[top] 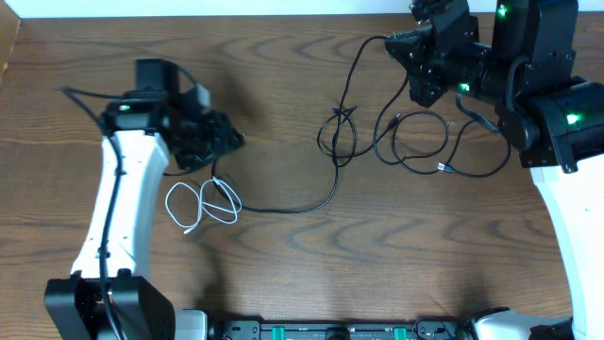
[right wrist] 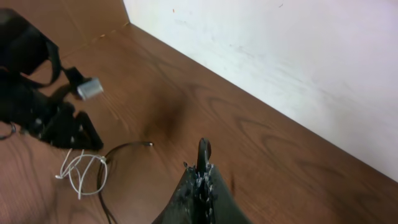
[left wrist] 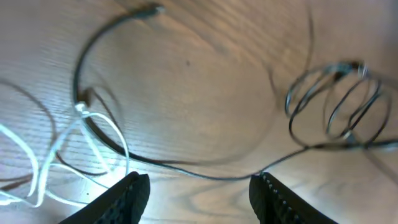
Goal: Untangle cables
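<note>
Plainly, the left gripper [left wrist: 199,188] stood partly open well above the table [top: 283,283], its two fingers apart with nothing between them but bare wood and, a little beyond the tips, a stretch of the long black cable [top: 283,211]. The white cable [top: 204,200] lay in a few loose loops just beside that gripper, on the near side of it in the overhead view, and where its loops met the black one I could not tell whether they touched or merely crossed. From a free plug end near the left gripper the long black cable ran down and across the middle of the table, then climbed into a small knot of tight loops [top: 338,127] and rose in an arc to the right gripper [right wrist: 202,177]. That gripper was raised near the wall [right wrist: 280,62], its jaws pressed together on the cable partway along, a dark stub showing above the fingertips. A second black cable [top: 443,168] lay in wider loops below the right arm, near the knot; whether it joined the knot I could not tell.
</note>
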Robot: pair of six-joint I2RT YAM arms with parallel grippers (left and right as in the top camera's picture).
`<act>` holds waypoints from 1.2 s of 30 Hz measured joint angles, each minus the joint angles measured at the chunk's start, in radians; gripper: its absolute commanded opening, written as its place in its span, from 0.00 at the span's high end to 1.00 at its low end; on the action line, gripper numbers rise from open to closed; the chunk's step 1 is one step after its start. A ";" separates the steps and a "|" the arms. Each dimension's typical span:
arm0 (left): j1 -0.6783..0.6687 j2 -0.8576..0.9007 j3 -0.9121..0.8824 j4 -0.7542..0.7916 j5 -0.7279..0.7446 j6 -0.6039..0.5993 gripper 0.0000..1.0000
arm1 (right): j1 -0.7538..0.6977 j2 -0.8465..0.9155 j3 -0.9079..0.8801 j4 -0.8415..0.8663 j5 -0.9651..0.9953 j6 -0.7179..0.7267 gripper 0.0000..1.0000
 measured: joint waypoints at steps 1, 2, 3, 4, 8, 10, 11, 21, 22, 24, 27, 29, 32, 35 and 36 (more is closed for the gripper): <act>-0.025 0.000 0.000 -0.001 -0.005 0.016 0.45 | 0.000 0.000 0.000 0.000 0.000 0.000 0.99; -0.048 0.000 -0.001 -0.001 -0.006 0.027 0.45 | 0.000 0.000 0.000 -0.001 -0.001 0.000 0.99; -0.074 0.000 -0.002 -0.001 -0.010 0.038 0.44 | 0.000 0.000 0.000 -0.003 -0.001 0.000 0.99; -0.093 0.000 -0.002 -0.001 -0.011 0.046 0.27 | 0.000 0.000 0.000 -0.006 -0.001 0.000 0.99; -0.150 0.000 -0.002 0.000 -0.018 0.067 0.13 | 0.000 0.000 0.000 -0.015 -0.002 0.000 0.99; -0.159 0.000 -0.002 0.009 -0.020 0.067 0.13 | 0.000 0.000 0.000 -0.015 -0.002 0.003 0.99; -0.161 0.000 -0.002 0.016 -0.020 0.066 0.13 | 0.000 0.000 0.000 -0.015 -0.002 0.003 0.99; -0.263 0.020 -0.042 0.077 -0.021 0.072 0.13 | 0.000 0.000 0.000 -0.015 -0.002 0.007 0.99; -0.277 0.026 -0.052 0.088 -0.021 0.074 0.13 | 0.000 0.000 0.000 -0.015 -0.002 0.007 0.99; -0.313 0.038 -0.080 0.132 -0.021 0.074 0.13 | 0.000 0.000 0.000 -0.015 -0.002 0.007 0.99; -0.361 0.055 -0.114 0.191 -0.021 0.068 0.13 | 0.000 0.000 0.000 -0.015 -0.002 0.007 0.99; -0.383 0.061 -0.130 0.225 -0.020 0.051 0.14 | 0.000 0.000 0.000 -0.015 -0.002 0.007 0.99; -0.404 0.070 -0.144 0.270 -0.021 0.022 0.15 | 0.000 0.000 0.000 -0.015 -0.002 0.007 0.99; -0.425 0.077 -0.159 0.305 -0.021 0.002 0.16 | 0.000 0.000 0.000 -0.015 -0.002 0.007 0.99; -0.432 0.082 -0.163 0.310 -0.020 -0.002 0.16 | 0.000 0.000 0.000 -0.015 -0.002 0.007 0.99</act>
